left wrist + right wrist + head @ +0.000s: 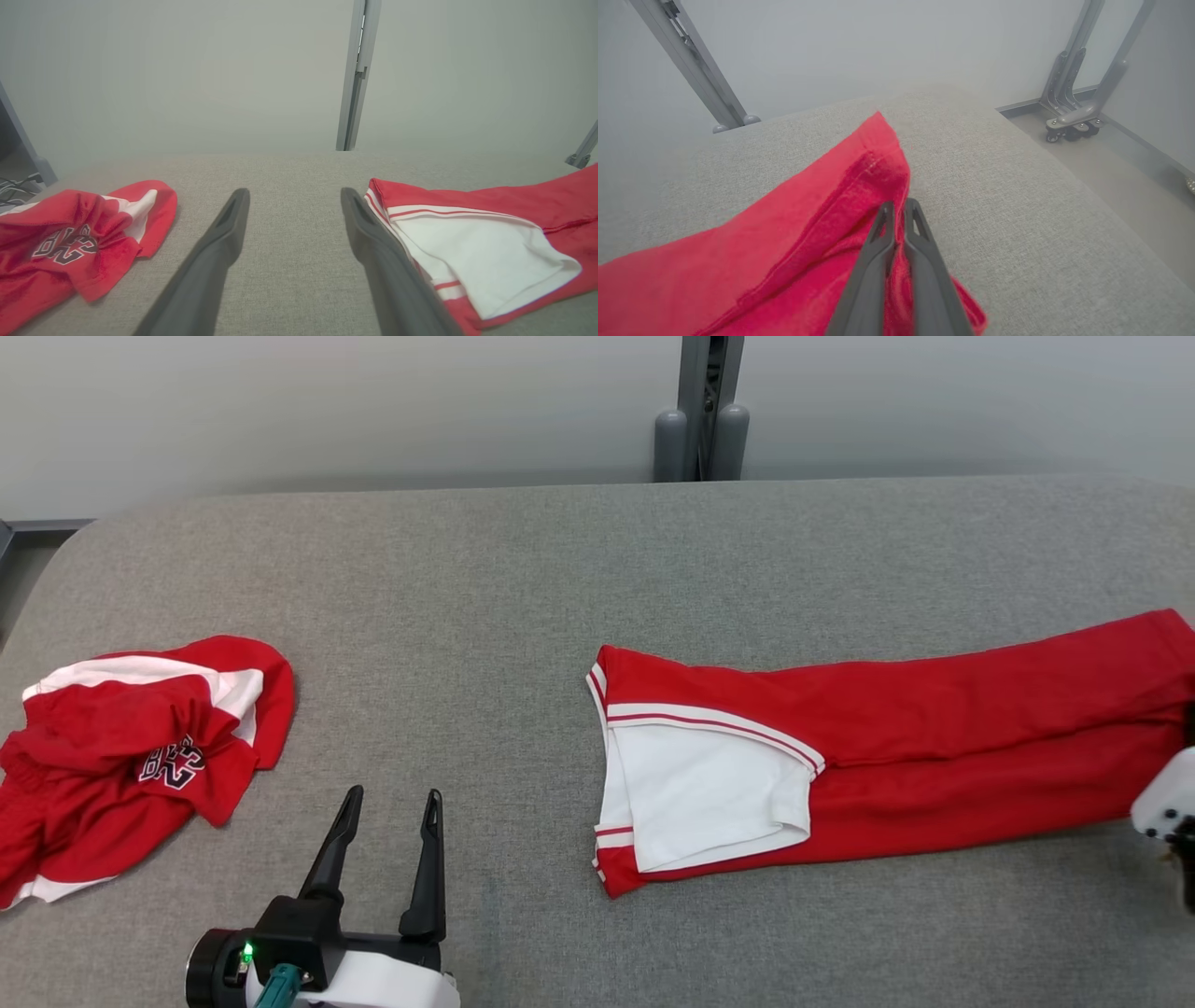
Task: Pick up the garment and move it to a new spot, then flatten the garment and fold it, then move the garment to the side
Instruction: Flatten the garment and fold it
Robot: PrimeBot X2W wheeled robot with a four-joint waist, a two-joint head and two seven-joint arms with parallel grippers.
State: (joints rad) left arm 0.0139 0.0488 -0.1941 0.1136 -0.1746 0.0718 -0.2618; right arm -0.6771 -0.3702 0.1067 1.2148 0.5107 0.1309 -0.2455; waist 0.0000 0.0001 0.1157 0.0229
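Left gripper (394, 793): two long dark tapered fingers (329, 859); black base (308, 929); white wrist shell (383, 985); green light (248, 951) beside base.

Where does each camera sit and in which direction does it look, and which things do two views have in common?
Head view: from the head, forward and down onto the grey table; the open left gripper shows at lower left.
Left wrist view: low over the table, along its spread fingers toward the far wall.
Right wrist view: along the right gripper, shut on the end of the long red garment.
Shared: head and left wrist views both show that garment and the crumpled red garment.
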